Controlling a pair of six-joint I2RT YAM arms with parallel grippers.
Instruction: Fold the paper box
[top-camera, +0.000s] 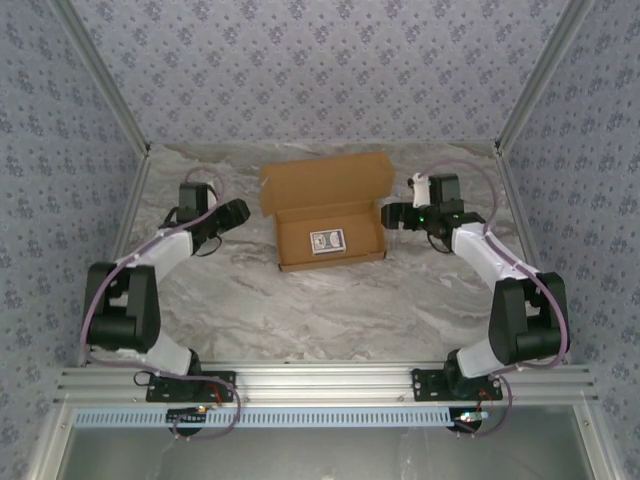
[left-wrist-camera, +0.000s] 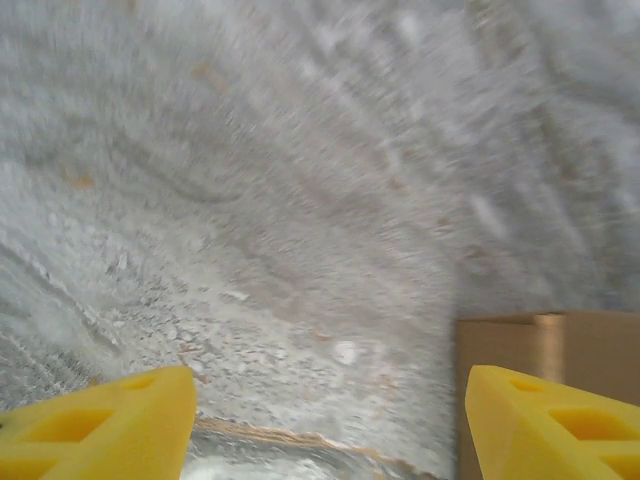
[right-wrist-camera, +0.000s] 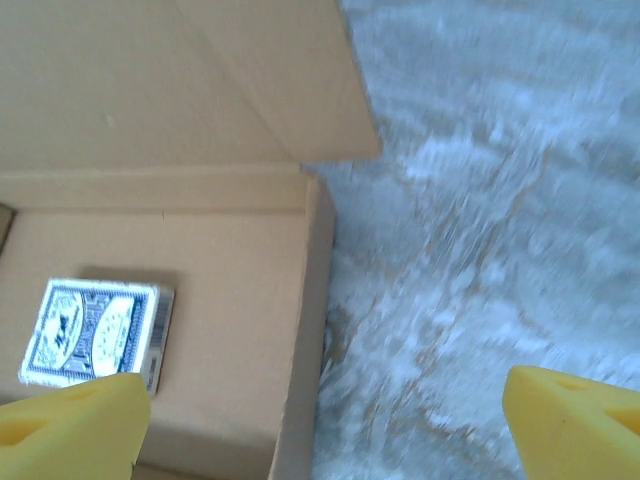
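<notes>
Left gripper (left-wrist-camera: 330, 425): yellow fingers (left-wrist-camera: 100, 425) spread wide with nothing between them, hanging over bare table (left-wrist-camera: 300, 200). From above, it (top-camera: 238, 212) sits to the left of the box (top-camera: 355, 235) and apart from it.
Right gripper (right-wrist-camera: 325, 425): fingers (right-wrist-camera: 70, 425) spread wide and gripping nothing, above the right wall of the box. From above, it (top-camera: 390, 215) is just beside that wall.
Box (right-wrist-camera: 230, 260): brown cardboard formed into a shallow tray with its walls upright. It sits at the far centre of the table (top-camera: 300, 310), between the two grippers.
Lid (top-camera: 325, 183): open, folded back past the rear wall, with its side flap (right-wrist-camera: 300, 90) spread out.
Card (right-wrist-camera: 95, 330): small, blue and patterned, lying flat on the box floor near the middle (top-camera: 326, 240).
Left wrist view: blurred. The cardboard (left-wrist-camera: 560, 370) at lower right is probably a box wall, though I cannot tell which one.
</notes>
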